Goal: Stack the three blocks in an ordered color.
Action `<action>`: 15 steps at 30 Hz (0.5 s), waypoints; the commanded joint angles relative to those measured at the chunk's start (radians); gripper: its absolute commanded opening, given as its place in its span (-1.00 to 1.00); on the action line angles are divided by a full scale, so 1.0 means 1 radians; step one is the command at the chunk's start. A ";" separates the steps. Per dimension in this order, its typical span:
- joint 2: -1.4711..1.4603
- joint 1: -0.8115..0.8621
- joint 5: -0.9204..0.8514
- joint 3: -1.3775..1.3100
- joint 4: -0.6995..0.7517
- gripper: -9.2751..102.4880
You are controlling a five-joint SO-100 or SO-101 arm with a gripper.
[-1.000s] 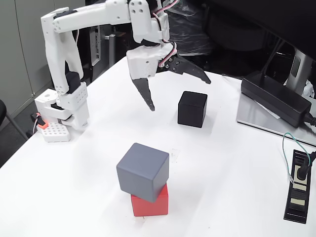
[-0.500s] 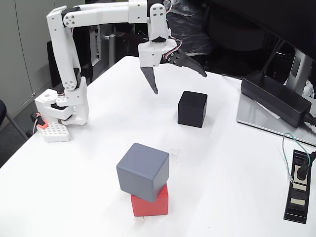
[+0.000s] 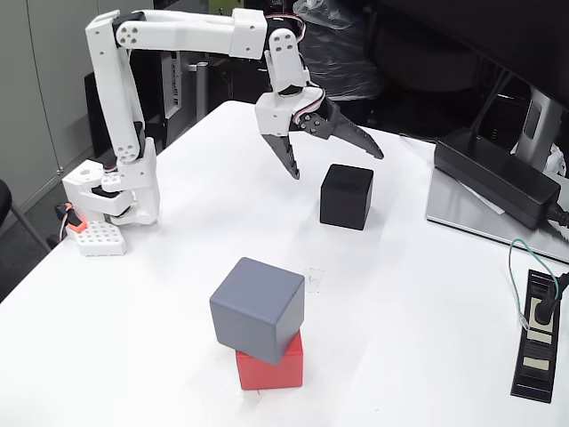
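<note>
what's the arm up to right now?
A white arm is stacking cubes on a white table. The grey block already sits on the red block near the front, twisted a bit off square. The hand is open and empty, hovering above and just left of the black block, which stands alone on the table. It looks lined up to grab that one, presumably for the top of the stack.

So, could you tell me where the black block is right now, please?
In the fixed view the black block sits on the white table right of centre, just below the open gripper and beyond the grey block stacked on the red block.
</note>
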 commanded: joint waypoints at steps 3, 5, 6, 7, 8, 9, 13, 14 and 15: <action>-0.078 0.008 0.003 -0.011 -0.081 0.12; -0.130 0.000 0.003 -0.018 -0.097 0.12; -0.156 0.000 0.009 -0.026 -0.103 0.12; -0.179 0.000 0.011 -0.038 -0.109 0.12; -0.201 0.000 0.012 -0.054 -0.110 0.12; -0.221 0.002 0.012 -0.071 -0.110 0.12; -0.285 0.009 0.002 -0.138 -0.100 0.12; -0.298 0.009 0.002 -0.150 -0.100 0.12; -0.311 0.009 0.000 -0.163 -0.100 0.11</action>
